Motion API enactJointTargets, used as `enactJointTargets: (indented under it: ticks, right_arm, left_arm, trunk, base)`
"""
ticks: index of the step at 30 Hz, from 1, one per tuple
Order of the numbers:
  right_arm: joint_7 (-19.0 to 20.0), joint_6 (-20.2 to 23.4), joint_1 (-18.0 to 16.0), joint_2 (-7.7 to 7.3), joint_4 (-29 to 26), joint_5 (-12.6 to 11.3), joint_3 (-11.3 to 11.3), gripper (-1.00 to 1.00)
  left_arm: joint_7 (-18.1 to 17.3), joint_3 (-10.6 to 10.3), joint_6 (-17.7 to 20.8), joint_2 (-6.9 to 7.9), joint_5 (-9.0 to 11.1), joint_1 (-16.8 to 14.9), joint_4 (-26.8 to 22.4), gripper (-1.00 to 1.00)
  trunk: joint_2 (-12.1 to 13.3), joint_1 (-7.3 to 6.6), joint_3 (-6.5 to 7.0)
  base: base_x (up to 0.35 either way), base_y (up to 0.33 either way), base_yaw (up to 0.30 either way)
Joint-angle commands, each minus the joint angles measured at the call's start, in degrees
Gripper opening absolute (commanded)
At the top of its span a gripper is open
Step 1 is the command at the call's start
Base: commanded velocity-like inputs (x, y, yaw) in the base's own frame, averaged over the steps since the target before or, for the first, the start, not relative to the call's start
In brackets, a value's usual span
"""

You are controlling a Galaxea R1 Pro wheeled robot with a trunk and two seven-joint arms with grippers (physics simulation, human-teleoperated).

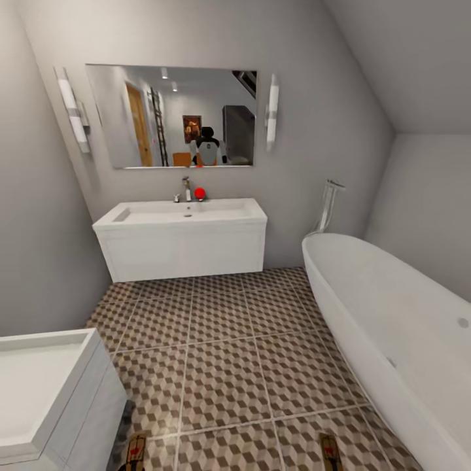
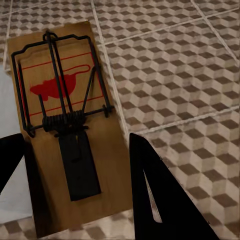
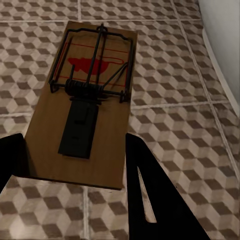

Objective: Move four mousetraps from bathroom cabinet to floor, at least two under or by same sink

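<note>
The bathroom floor (image 1: 222,366) lies open in the middle of the head view, between three white things. The sink (image 1: 183,212) with its chrome tap (image 1: 186,188) stands against the far wall, on a white vanity (image 1: 186,252) that hangs above the tiles. The oval bathtub (image 1: 392,327) closes the right side with a long curved edge. A square white fixture (image 1: 46,392) closes the near left corner. Between these the patterned tiles are free of objects up to the vanity. A mirror (image 1: 173,116) hangs above the sink, and a small red ball (image 1: 199,193) sits beside the tap.

Two mousetraps show at the bottom edge of the head view. The left mousetrap (image 1: 135,451) is just beside the square fixture, and the right mousetrap (image 1: 330,451) is near the foot of the bathtub. They are well apart from each other.

In the left wrist view the left mousetrap (image 2: 67,125) is a tan wooden board with dark wire, a coil spring, a black plate and a red mouse figure. The left gripper (image 2: 75,175) has its two black fingers (image 2: 160,200) on both sides of the board's near end, grasping it above the tiles.

In the right wrist view the right mousetrap (image 3: 85,100) looks the same, a darker brown, slightly tilted. The right gripper (image 3: 72,170) holds it likewise, with a black finger (image 3: 150,195) at each side of the near end. The bathtub wall (image 3: 222,45) is close beside it.
</note>
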Motion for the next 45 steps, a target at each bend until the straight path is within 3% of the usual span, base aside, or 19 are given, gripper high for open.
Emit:
enactJointTargets:
  ticks: [1, 45]
  right_arm:
    - [0.0, -0.2, 0.0, -0.06, 0.0, -0.8, 0.5, -1.0]
    - [0.0, -0.2, 0.0, -0.06, 0.0, -0.8, 0.5, -1.0]
  left_arm:
    - [0.8, -0.3, -0.1, -0.03, -0.6, 0.0, 0.1, -1.0]
    - [0.8, -0.3, -0.1, -0.03, -0.6, 0.0, 0.1, -1.0]
  trunk:
    - [0.0, 0.03, -0.06]
    - [0.0, 0.03, -0.06]
  base:
    - [0.329, -0.093, 0.006]
    - [0.329, -0.067, 0.077]
